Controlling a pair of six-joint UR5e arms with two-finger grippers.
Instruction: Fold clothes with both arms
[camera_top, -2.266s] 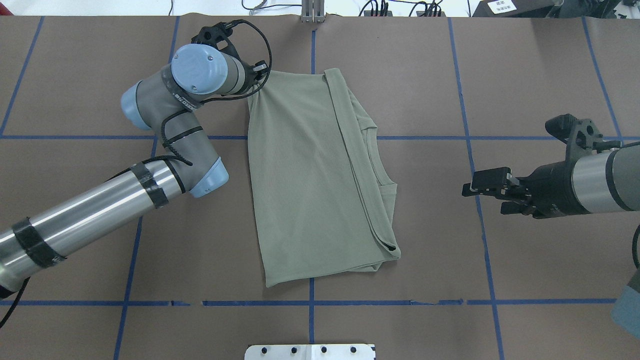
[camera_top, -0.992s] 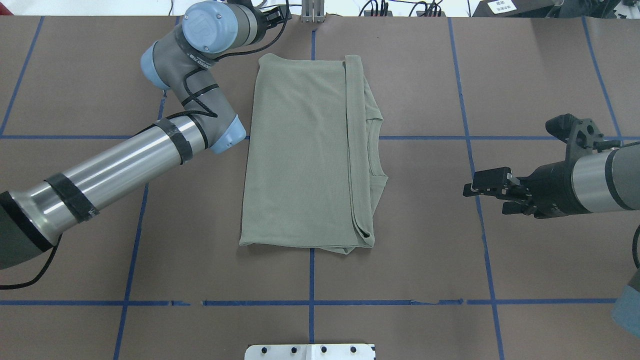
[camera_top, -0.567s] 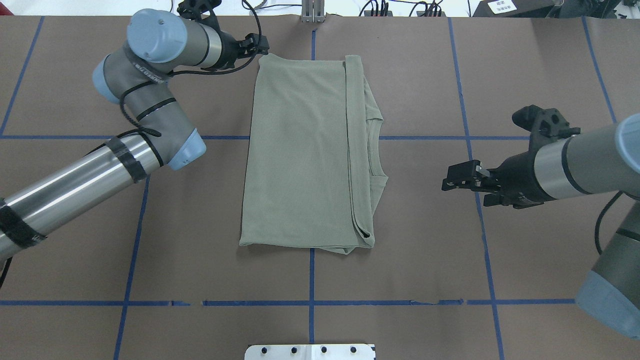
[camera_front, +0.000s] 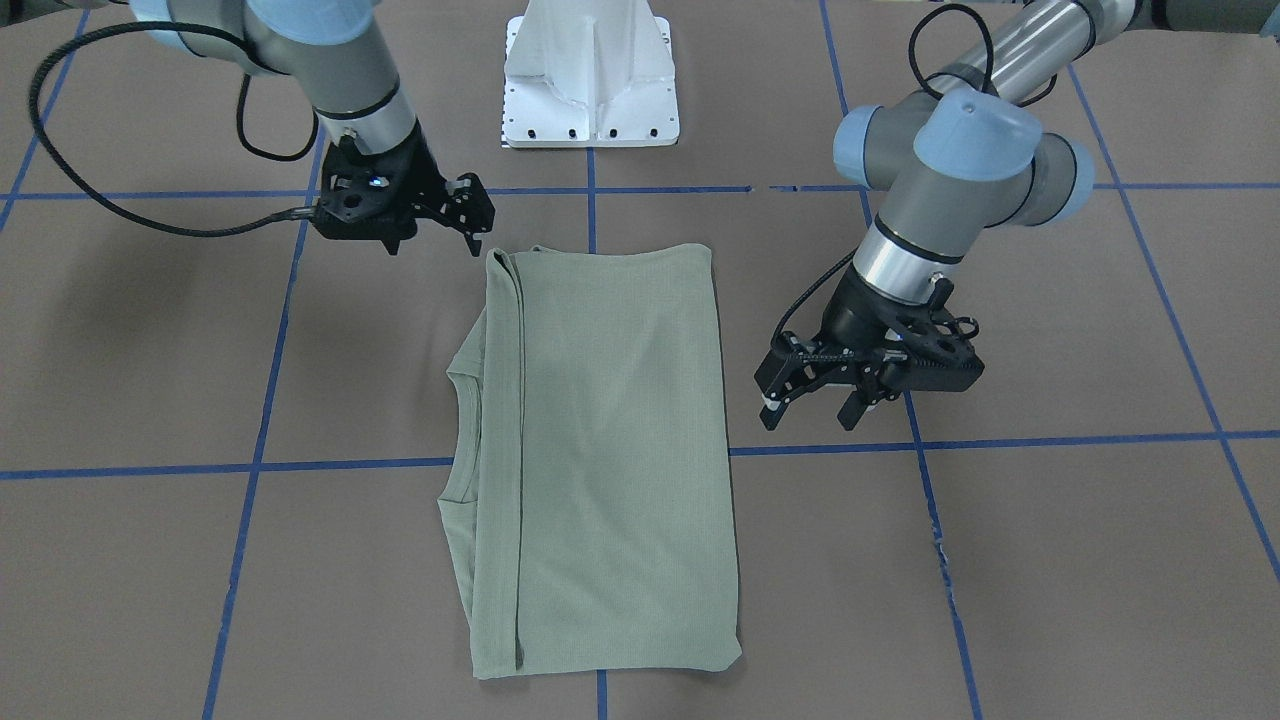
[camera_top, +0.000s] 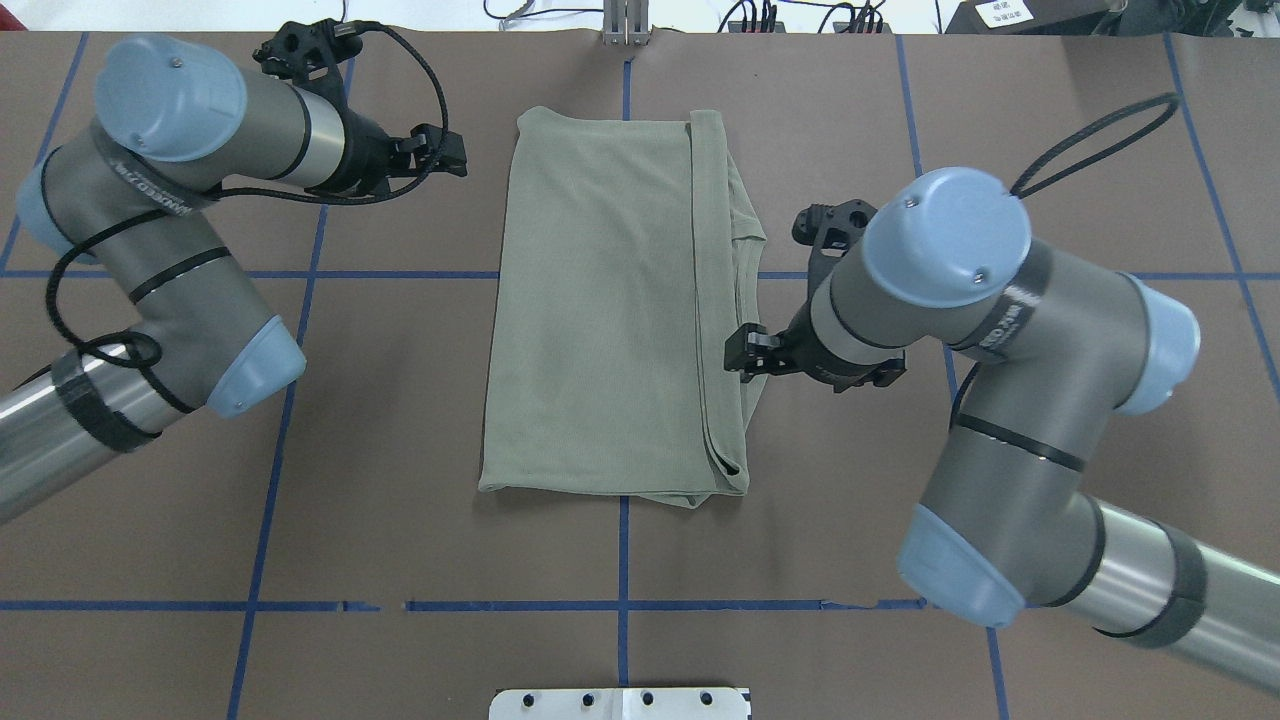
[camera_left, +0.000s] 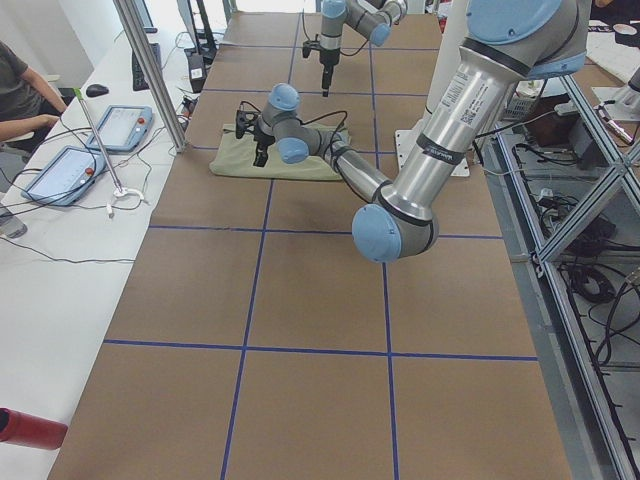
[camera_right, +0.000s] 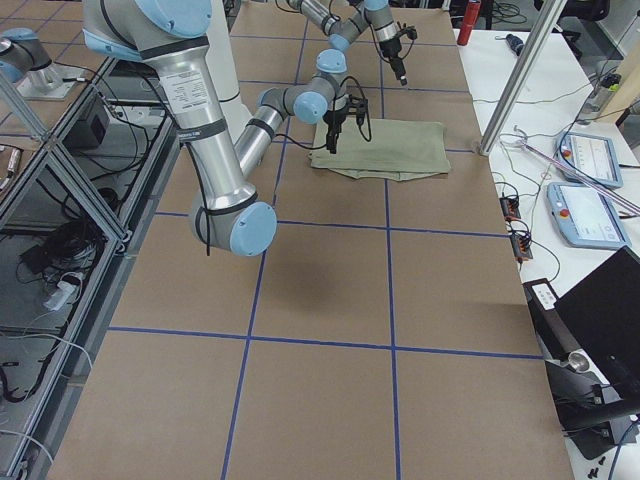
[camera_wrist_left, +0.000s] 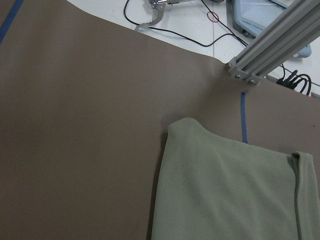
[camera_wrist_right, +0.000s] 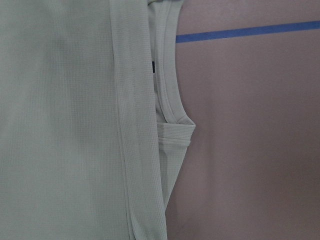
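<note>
Right tool (camera_front: 477, 222) swung in beside the shirt (camera_top: 600, 300), left tool (camera_front: 808, 415) backed off, both wide. Sides looked folded in; halving probably remained.

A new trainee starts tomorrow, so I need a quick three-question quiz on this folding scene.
1. True or false: the left tool grips the shirt.
2. The collar lies on which side of the shirt? A: the robot's left. B: the robot's right.
3. Fill in: the tape lines on the table are ___.
Key: 1 false; 2 B; 3 blue.
</note>
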